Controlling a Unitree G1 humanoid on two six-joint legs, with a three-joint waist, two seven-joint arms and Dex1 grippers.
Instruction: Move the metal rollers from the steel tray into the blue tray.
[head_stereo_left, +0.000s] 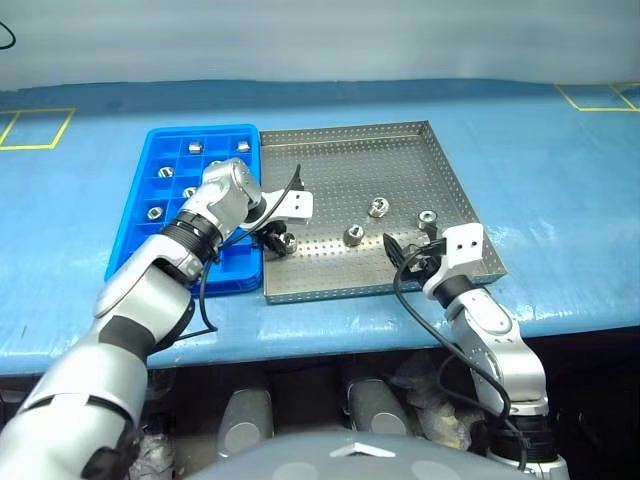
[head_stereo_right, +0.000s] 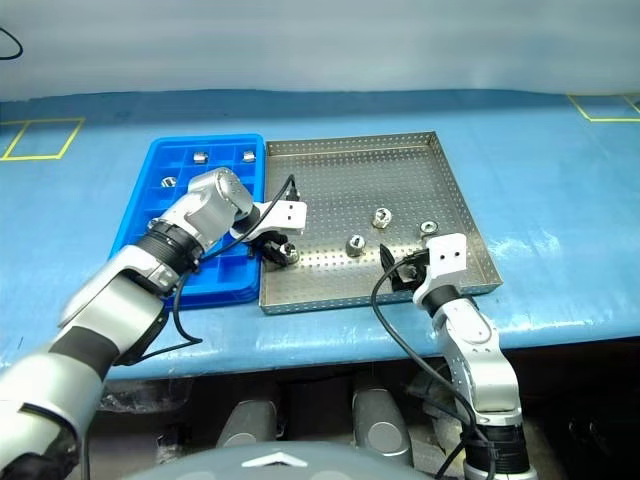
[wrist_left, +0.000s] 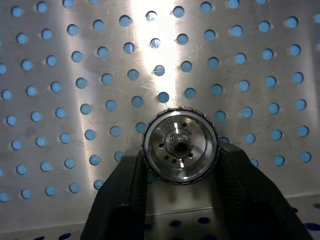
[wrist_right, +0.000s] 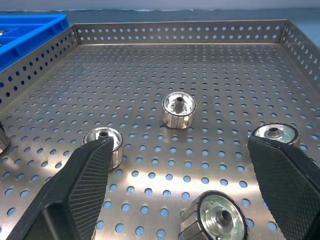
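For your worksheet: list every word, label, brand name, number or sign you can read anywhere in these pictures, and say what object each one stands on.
None: no readable text shows on the steel tray, the blue tray, the metal rollers or the arms.
The table bears only yellow line markings, no letters.

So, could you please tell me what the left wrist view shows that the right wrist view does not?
The left wrist view alone shows the left gripper shut on one metal roller, seen end-on. The right wrist view alone shows the open right gripper, four loose rollers, the tray's rims and a corner of the blue tray. Both show the perforated floor of the steel tray.
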